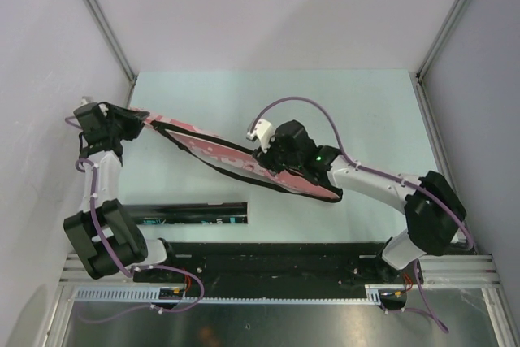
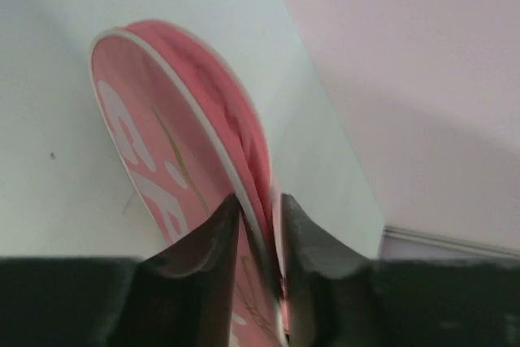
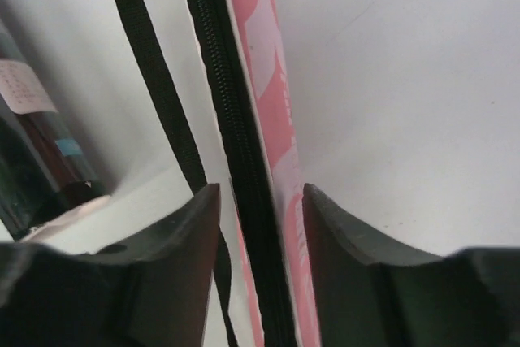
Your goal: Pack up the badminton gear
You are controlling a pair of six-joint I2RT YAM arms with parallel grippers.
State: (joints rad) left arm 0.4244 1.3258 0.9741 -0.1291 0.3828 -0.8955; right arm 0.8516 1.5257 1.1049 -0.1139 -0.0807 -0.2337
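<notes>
My left gripper [image 2: 258, 201] is pinched narrow on the thin edge of the pink bag [image 1: 219, 152], one finger pressed to each face. My right gripper [image 3: 260, 193] grips the same bag further along. Its jaws are a little wider, closed over the black zip [image 3: 219, 79] that runs down the bag's edge. A black strap [image 3: 154, 79] hangs just beside the zip.

The bag stretches slantwise between my two grippers, from the far left of the table [image 1: 341, 111] toward its middle. It stands on edge, and white lettering shows on its pink face. I cannot tell whether it touches the table. The black tube [image 1: 188, 214] lies flat near my bases on the left, apart from the bag.
</notes>
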